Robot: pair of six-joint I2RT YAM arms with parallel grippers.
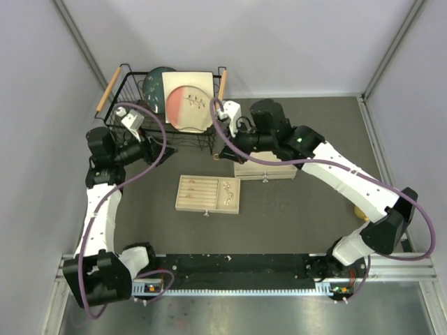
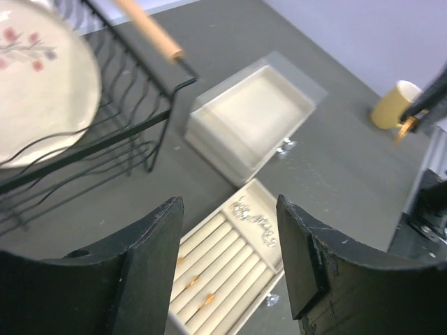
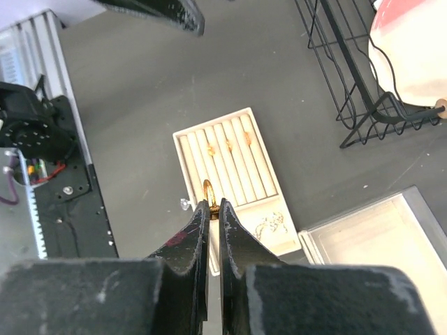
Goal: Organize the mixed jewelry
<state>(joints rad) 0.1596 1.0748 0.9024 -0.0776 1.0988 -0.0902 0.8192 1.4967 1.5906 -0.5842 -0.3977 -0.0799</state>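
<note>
My right gripper [image 3: 214, 204] is shut on a gold ring [image 3: 208, 190], held in the air above the beige slotted tray [image 3: 199, 136]. Three more gold rings [image 3: 227, 146] sit in the tray's slots, and silver pieces [image 3: 269, 225] lie in its end compartment. In the left wrist view my left gripper [image 2: 229, 207] hangs open and empty above the same tray [image 2: 230, 262], where gold rings [image 2: 207, 300] and silver pieces [image 2: 255, 220] show between the fingers. From above, the tray [image 1: 208, 195] lies mid-table, with the left gripper [image 1: 159, 155] to its upper left and the right gripper [image 1: 222, 153] just behind it.
An open beige box [image 1: 264, 169] stands behind the tray, under the right arm. A black wire basket [image 1: 119, 105] with wooden handles holds plates [image 1: 187, 101] at the back left. A yellow cup [image 2: 391, 105] stands at the right, partly hidden behind the right arm.
</note>
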